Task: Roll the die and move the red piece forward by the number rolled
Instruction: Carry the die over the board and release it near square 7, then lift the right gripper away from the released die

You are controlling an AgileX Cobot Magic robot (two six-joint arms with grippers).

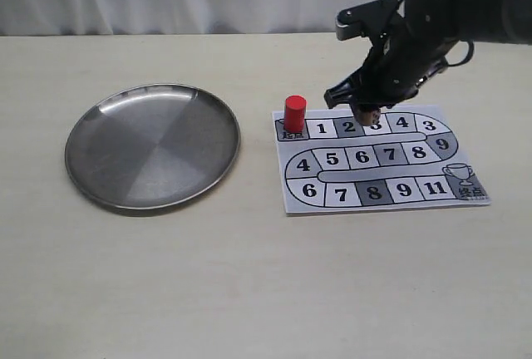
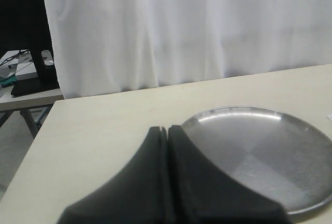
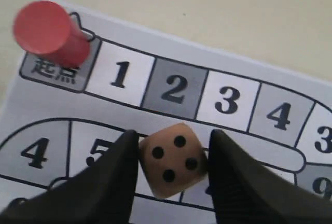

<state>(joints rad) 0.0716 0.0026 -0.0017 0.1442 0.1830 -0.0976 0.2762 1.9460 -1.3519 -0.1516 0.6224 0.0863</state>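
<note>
The tan die (image 3: 174, 159) is pinched between the two fingers of my right gripper (image 3: 173, 136), its four-pip face towards the camera. In the exterior view that gripper (image 1: 364, 113) hangs just above the board's top row, near squares 2 and 3. The red piece (image 1: 294, 114) stands upright on the grey start square at the board's left end, also seen in the right wrist view (image 3: 49, 29), well apart from the gripper. My left gripper (image 2: 167, 130) is shut on nothing, its tips well above the table; it is outside the exterior view.
A paper game board (image 1: 378, 159) with a winding numbered track lies right of centre. The round steel plate (image 1: 152, 145) lies on the left of the table. A white curtain hangs behind the table's far edge.
</note>
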